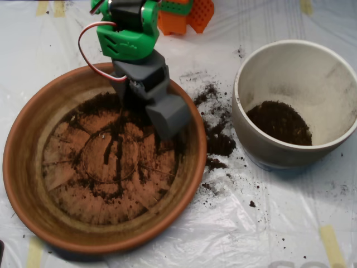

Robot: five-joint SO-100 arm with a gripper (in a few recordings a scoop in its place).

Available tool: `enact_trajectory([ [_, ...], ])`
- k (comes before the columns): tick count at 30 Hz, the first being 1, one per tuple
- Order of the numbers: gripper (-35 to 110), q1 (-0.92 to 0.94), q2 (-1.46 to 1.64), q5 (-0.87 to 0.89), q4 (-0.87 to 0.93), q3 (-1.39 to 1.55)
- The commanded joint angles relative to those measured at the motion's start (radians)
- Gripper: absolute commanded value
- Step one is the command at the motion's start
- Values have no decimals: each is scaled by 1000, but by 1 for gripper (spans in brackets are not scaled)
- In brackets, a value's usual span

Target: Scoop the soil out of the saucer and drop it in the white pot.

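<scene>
The terracotta saucer (33, 184) fills the left half of the overhead view. Only thin streaks and patches of dark soil (114, 153) remain on its floor, thickest near the upper rim. The grey scoop (169, 117) hangs over the saucer's upper right part, just inside the rim, below the green arm. Its two halves are part open, and whatever is inside is hidden. The white pot (254, 67) stands to the right, apart from the saucer, with a mound of soil (279, 123) on its bottom.
Spilled soil (217, 139) lies on the plastic sheet between the saucer and the pot. An orange and green arm base (184, 14) stands at the top edge. Yellow tape strips (332, 243) mark the sheet.
</scene>
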Motion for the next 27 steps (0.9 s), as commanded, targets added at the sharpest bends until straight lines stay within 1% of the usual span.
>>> enact_trajectory([
  [1,37,28,23,-41,-21,17],
  [6,37,63,-2,-103,-41,28],
  [9,31,75,-6,-127,-48,32],
  [11,24,80,-12,-138,-55,34],
  [15,23,91,-23,-170,-69,44],
  [22,25,91,-32,-184,-101,60],
  [25,31,63,-29,-158,-107,67],
  [27,38,44,-21,-141,-106,72],
])
